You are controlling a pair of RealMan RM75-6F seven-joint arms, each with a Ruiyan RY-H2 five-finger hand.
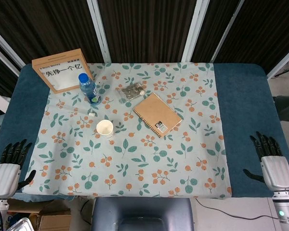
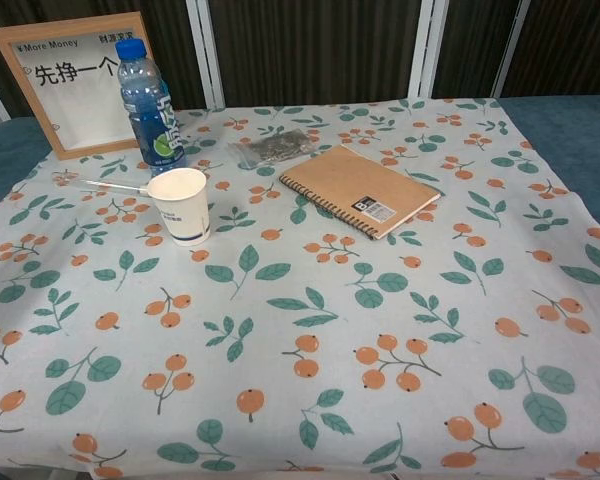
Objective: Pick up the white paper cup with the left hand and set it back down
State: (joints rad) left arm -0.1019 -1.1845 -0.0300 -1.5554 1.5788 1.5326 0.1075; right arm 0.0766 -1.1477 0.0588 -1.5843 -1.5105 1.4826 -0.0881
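Note:
The white paper cup [image 1: 105, 128] [image 2: 181, 205] stands upright on the floral tablecloth [image 1: 135, 159], left of centre and open side up. My left hand [image 1: 8, 166] rests at the table's near left edge, fingers spread and empty, well apart from the cup. At the near right edge my right hand [image 1: 272, 162] lies the same way, fingers apart, holding nothing. Neither hand shows in the chest view.
A blue-capped water bottle [image 1: 89, 89] [image 2: 150, 105] stands just behind the cup, with a wooden framed sign [image 1: 60, 70] at the back left. A brown spiral notebook [image 1: 157, 114] [image 2: 359, 190] and a small clear bag [image 1: 131, 91] lie to the cup's right. A thin stick [image 2: 115, 186] lies beside the cup.

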